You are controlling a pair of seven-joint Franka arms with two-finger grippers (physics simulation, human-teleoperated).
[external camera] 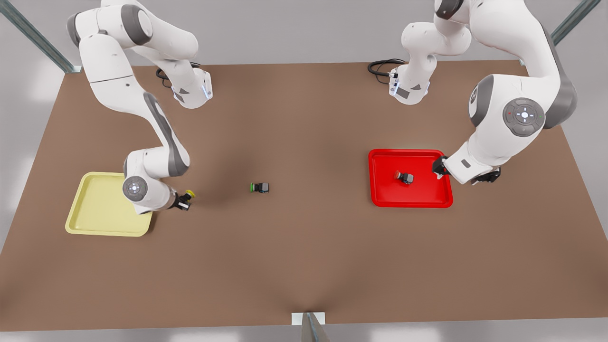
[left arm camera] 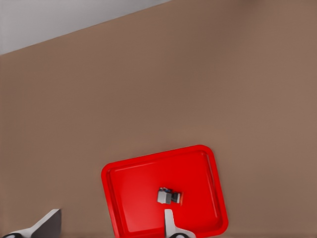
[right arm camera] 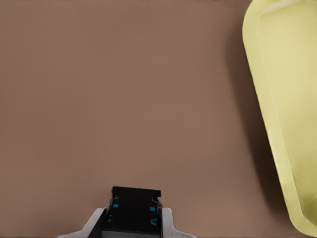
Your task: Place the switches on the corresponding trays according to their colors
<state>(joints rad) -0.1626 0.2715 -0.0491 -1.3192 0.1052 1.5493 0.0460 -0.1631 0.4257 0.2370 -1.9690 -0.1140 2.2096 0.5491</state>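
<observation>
Your right gripper (external camera: 183, 201) grips the yellow switch (external camera: 189, 194) just beside the yellow tray (external camera: 90, 223), ready to drop in. Left gripper (external camera: 441, 167) hangs unclenched at the red tray's (external camera: 380, 190) edge; red switch (external camera: 404, 177) delivered.

One switch (external camera: 404, 177) lies in a tray (external camera: 380, 190) — another switch (external camera: 260, 187) on the table (external camera: 304, 261)

Brown table (external camera: 304, 266); yellow tray (external camera: 102, 205), red tray (external camera: 411, 192), green-capped switch (external camera: 260, 187) on it.
</observation>
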